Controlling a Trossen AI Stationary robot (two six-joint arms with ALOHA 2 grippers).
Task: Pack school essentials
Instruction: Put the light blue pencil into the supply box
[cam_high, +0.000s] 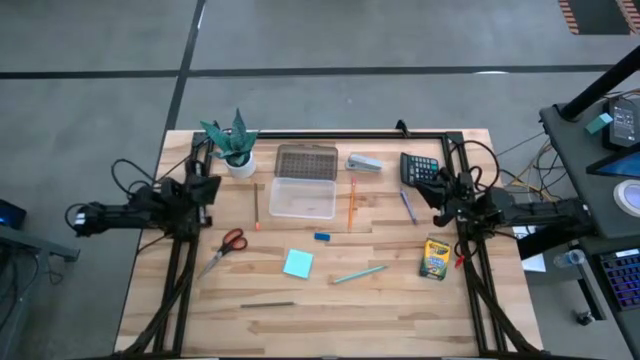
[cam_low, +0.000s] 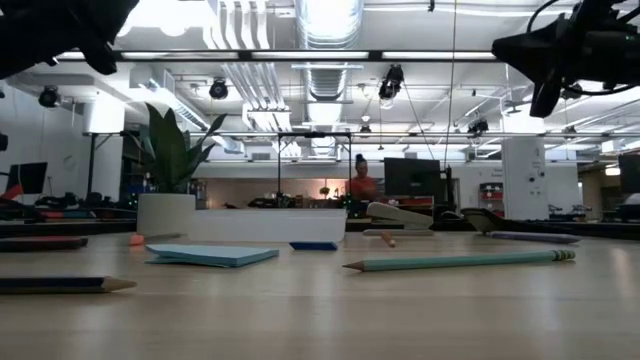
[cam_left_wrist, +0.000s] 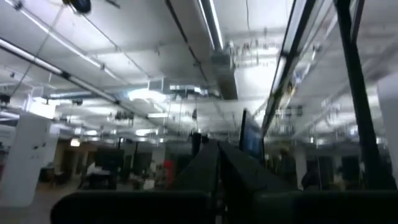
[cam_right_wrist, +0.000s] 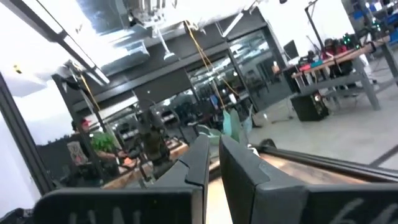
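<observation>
both pincers pressed together, left pincer and right pincer at table edges

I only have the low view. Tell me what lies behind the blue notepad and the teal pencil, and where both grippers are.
Observer: Seen from above, a clear plastic box sits open behind the notepad.
Operator: Report the scissors.
Observer: Red-handled scissors lie near the left arm's side, left of the notepad.
Operator: Now the grippers.
Observer: Left gripper is shut beside the potted plant; right gripper is shut by the calculator. Neither holds anything.
</observation>
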